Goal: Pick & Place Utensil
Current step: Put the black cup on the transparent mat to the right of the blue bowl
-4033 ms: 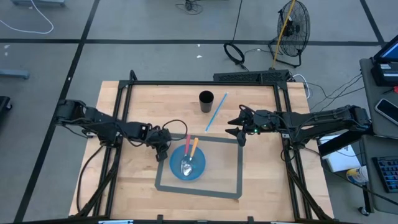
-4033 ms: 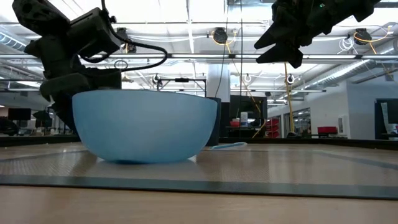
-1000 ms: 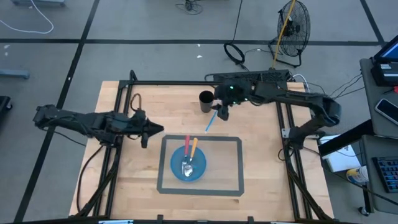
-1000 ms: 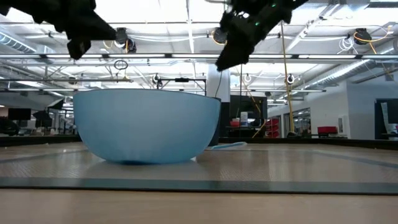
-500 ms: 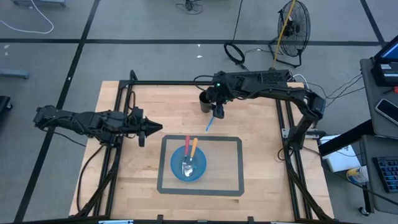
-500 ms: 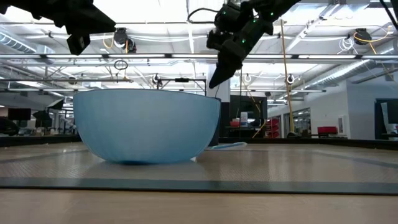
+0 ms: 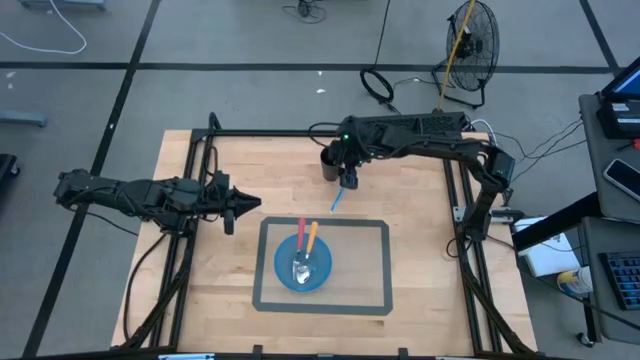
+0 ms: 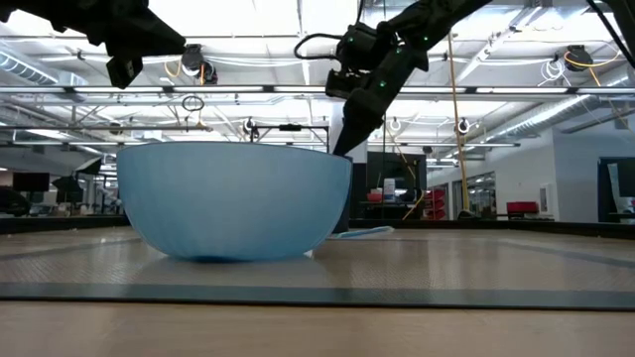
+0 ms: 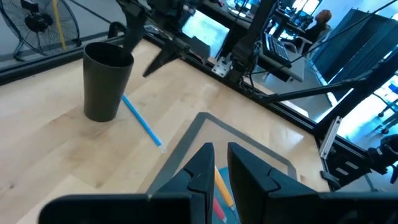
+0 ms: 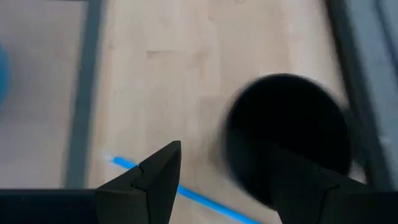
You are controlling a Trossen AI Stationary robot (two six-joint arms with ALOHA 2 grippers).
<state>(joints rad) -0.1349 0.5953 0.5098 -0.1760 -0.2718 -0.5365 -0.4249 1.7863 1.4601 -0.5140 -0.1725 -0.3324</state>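
A long thin blue utensil [image 7: 337,199] lies flat on the wooden table, just right of an upright black cup [image 7: 330,160]. My right gripper [image 7: 348,180] hovers open above the utensil's far part, beside the cup. The right wrist view shows the utensil [image 10: 186,193] and the cup [image 10: 286,134] below the spread fingers. In the low view this gripper [image 8: 342,144] is clear of the table. My left gripper [image 7: 255,206] waits partly open, left of the bowl. A blue bowl [image 7: 280,272] holds a pink utensil and an orange one.
A grey tape rectangle [image 7: 385,270] frames the bowl at the table's middle. Black frame rails run along the far, left and right edges. Bare wood lies right of the blue utensil and near the table's near edge.
My right gripper has moved a little toward the black cup and dropped lower, its fingers staying spread. The left arm has risen; the blue utensil, the cup and the bowl have stayed where they were.
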